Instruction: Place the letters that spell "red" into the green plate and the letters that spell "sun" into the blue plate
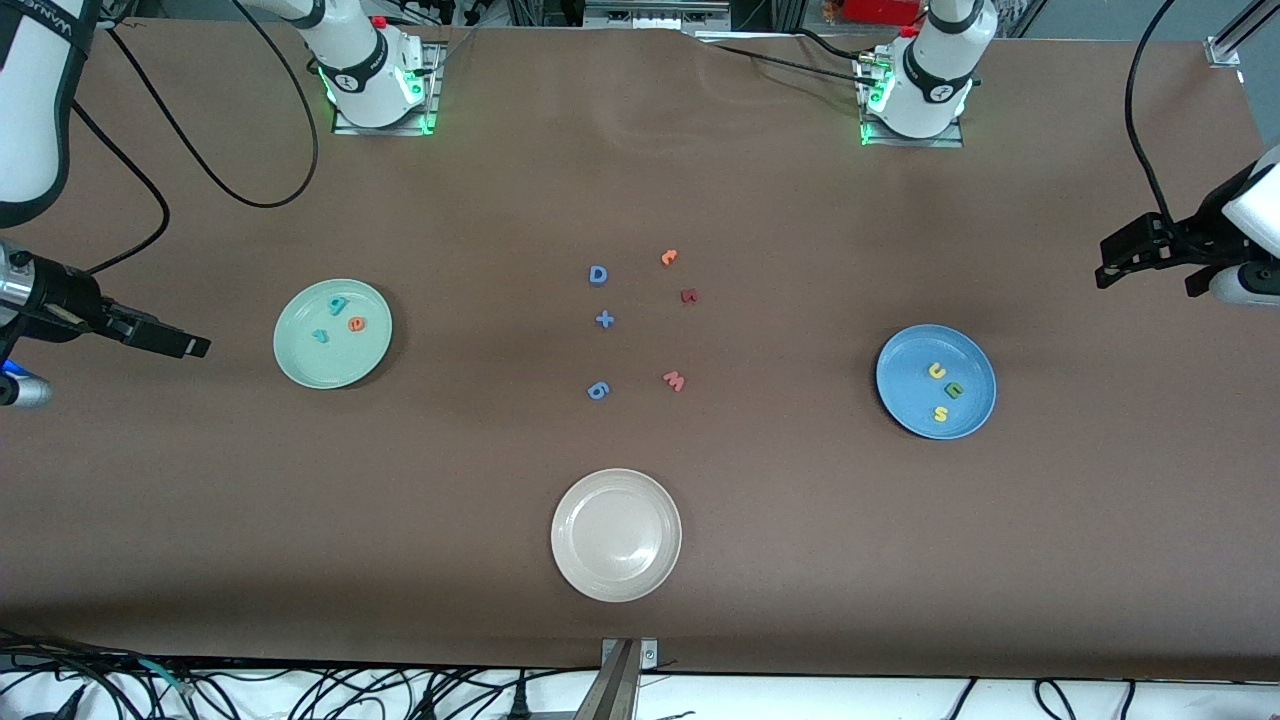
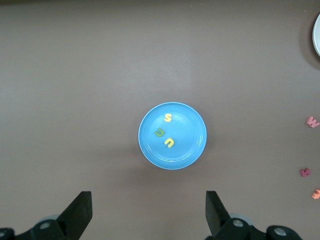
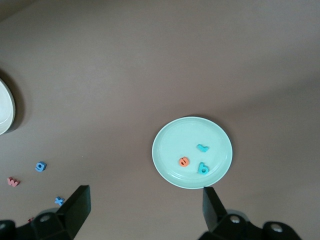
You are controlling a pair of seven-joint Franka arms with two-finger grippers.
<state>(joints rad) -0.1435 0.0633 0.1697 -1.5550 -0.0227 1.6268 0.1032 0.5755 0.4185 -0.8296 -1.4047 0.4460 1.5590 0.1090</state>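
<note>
You see the green plate toward the right arm's end of the table with the teal r, orange e and teal d lying in it. The blue plate, toward the left arm's end, holds the yellow s, yellow u and green n. Your left gripper and right gripper each hang spread wide and empty, out past their plates.

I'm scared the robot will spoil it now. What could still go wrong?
Not much seems left: the r, e and d lie in the green plate, and the s, u and n in the blue plate.

1. The open left gripper or right gripper might bump a plate.
2. A spare letter, like the D, might get wrongly added.
</note>
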